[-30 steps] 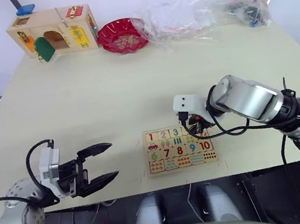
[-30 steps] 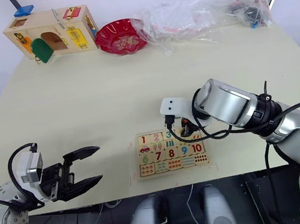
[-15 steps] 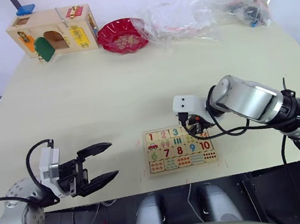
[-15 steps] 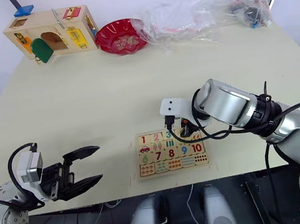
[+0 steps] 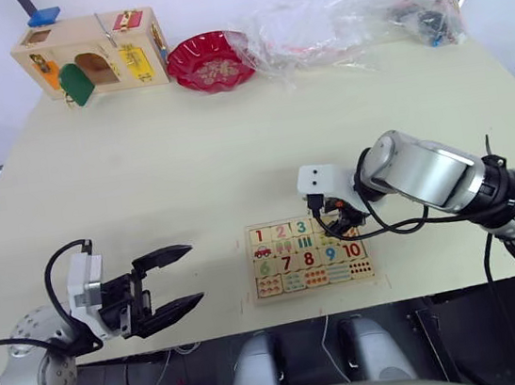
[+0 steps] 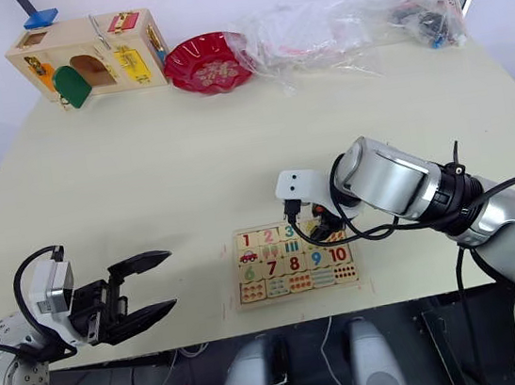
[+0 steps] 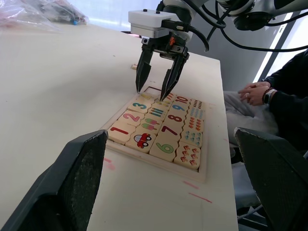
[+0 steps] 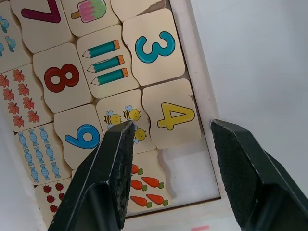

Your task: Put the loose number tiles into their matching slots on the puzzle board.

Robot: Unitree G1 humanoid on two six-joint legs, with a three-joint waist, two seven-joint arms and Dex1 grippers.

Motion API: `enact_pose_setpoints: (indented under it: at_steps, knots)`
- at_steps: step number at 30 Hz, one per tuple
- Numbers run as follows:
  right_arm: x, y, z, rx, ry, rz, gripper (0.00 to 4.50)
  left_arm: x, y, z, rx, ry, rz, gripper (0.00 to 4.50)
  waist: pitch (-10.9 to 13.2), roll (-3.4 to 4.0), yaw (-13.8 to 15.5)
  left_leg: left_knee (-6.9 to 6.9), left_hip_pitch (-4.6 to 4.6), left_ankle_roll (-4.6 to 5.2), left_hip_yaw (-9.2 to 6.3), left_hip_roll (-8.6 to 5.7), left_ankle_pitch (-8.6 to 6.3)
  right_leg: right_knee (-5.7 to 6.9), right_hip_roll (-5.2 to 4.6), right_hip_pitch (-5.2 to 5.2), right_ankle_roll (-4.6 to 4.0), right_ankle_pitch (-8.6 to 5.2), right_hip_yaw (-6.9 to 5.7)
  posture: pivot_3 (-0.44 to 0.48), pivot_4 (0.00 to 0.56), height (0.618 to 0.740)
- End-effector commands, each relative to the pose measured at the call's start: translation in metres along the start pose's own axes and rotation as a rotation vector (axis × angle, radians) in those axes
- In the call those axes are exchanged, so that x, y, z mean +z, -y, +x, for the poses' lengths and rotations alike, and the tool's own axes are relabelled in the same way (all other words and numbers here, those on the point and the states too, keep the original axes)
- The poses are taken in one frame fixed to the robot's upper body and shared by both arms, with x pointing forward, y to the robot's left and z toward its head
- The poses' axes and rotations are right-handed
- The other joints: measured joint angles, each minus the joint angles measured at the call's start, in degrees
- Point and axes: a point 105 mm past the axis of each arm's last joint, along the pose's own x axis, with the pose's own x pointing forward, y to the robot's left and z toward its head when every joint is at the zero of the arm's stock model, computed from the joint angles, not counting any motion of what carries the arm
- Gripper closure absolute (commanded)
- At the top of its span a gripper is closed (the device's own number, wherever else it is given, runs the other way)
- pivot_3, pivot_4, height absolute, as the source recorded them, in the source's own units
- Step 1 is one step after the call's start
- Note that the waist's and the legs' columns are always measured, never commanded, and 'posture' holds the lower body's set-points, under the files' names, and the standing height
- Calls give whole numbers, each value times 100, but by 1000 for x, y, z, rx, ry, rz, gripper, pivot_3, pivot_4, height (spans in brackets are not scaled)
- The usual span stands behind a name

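Observation:
The puzzle board (image 7: 154, 156) lies near the table's front edge, its rows filled with numbered and pictured tiles. My right gripper (image 7: 151, 93) hovers open just above the far end of its top row, holding nothing. In the right wrist view its fingers (image 8: 113, 178) straddle the seated 4 tile (image 8: 173, 115), which sits beside the 3 tile (image 8: 154, 48). Of the matching slots, one bare space (image 8: 190, 175) past the 4 shows pale wood. In the left wrist view a loose tile lies on the table beyond the board. My left gripper (image 5: 194, 274) stands open and empty, well left of the board.
At the table's back are a wooden latch box (image 5: 92, 53), a red dish (image 5: 212, 61) and crumpled clear plastic bags (image 5: 349, 19). A seated person's hands (image 7: 252, 91) show beyond the table's front edge. A wide stretch of bare tabletop (image 5: 187, 164) lies mid-table.
My right gripper has shifted very slightly over the board's top row. The left arm has not moved.

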Motion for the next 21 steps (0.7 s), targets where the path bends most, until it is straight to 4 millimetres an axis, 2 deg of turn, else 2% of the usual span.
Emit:
enact_pose_setpoints:
  at_steps: [1,4,7,9,11,14,15,17,18,21]
  knots:
    - [13,3,-22,-15,118,-29,1932,6,1,0,0,11,31,0,0,0,5,0,0,0,0,0,0,0,0,0,0,0,0,0,150,740]
    - [13,3,-27,-8,174,-25,1932,7,2,0,3,12,33,0,0,-1,5,0,0,0,0,0,0,-3,0,2,0,0,-1,0,150,740]
    - [19,5,-32,36,358,45,1932,7,1,0,7,14,34,0,-5,-8,6,-1,1,0,-2,0,0,-3,1,4,0,0,-4,0,150,740]
    - [18,7,-33,22,405,25,1932,7,1,1,8,16,34,0,-6,-10,11,0,2,0,1,0,0,-5,3,10,2,1,-9,0,150,740]
    - [16,12,-32,13,458,76,1932,7,1,1,10,18,35,0,-7,-11,9,1,3,0,3,0,0,-5,2,10,20,11,-9,0,150,740]
    - [9,14,-25,-18,573,74,2768,7,1,3,12,24,35,0,-12,-19,14,3,5,-2,2,0,1,-5,4,16,20,11,-13,0,150,740]
    - [7,14,-23,-27,594,62,3161,7,1,3,12,25,35,0,-13,-21,20,2,7,-2,1,0,1,-9,5,24,20,11,-21,0,150,740]
    - [0,17,-18,-49,649,72,4249,7,1,4,13,27,35,0,-12,-20,24,2,6,-3,2,0,2,-12,5,26,21,12,-25,0,150,740]
    - [-3,19,-16,-69,672,61,4398,7,1,4,13,28,36,0,-12,-20,24,2,5,-3,2,0,2,-13,5,27,22,12,-25,0,150,740]
    - [-10,22,-10,-82,719,90,4398,6,1,4,16,30,37,0,-12,-21,23,6,11,-5,0,-1,4,-14,5,35,23,13,-27,0,150,740]
